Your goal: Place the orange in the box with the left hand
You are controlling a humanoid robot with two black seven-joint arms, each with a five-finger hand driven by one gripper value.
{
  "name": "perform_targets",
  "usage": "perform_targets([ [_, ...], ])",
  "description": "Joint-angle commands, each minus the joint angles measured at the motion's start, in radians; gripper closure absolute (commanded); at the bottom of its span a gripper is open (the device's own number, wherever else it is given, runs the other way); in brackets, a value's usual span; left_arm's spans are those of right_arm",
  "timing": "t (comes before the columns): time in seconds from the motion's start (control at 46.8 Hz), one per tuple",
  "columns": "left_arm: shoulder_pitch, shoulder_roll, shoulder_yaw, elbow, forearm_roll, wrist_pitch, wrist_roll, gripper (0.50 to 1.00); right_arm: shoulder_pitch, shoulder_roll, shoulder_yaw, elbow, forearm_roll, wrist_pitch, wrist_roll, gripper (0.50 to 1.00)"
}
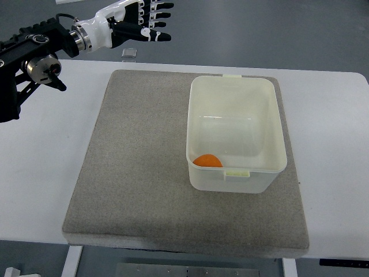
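Orange (207, 161) already down in the near-left corner of the white box (277, 124), on the grey mat (138, 173) atop the counter (334, 144). Left robot hand (147, 22) up at the far left, well apart from the box, fingers extended, holding nothing. Placing step apparently done; next, probably only parking the arm clear

White table (52, 173) w/ grey mat (138, 173) flat on it, mat taking up most of the top.
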Motion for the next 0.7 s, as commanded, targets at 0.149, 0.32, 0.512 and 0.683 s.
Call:
perform_targets([
  [0.149,0.089,-0.009,0.0,0.08,-0.081,-0.021,0.005,0.508,0.0,0.0,0.0,0.0,0.0,-0.002,0.0,0.556],
  [0.32,0.106,-0.012,-0.008,0.129,-0.155,-0.061,0.019,0.506,0.0,0.0,0.0,0.0,0.0,0.0,0.0,0.556],
  [0.512,0.126,-0.009,-0.014,0.156,-0.347,-0.106,0.068,0.506,0.0,0.0,0.0,0.0,0.0,0.0,0.0,0.556],
  [0.683,0.169,-0.011,-0.017,0.175,-0.479,-0.128,0.107,0.506,0.0,0.0,0.0,0.0,0.0,0.002,0.0,0.556],
])
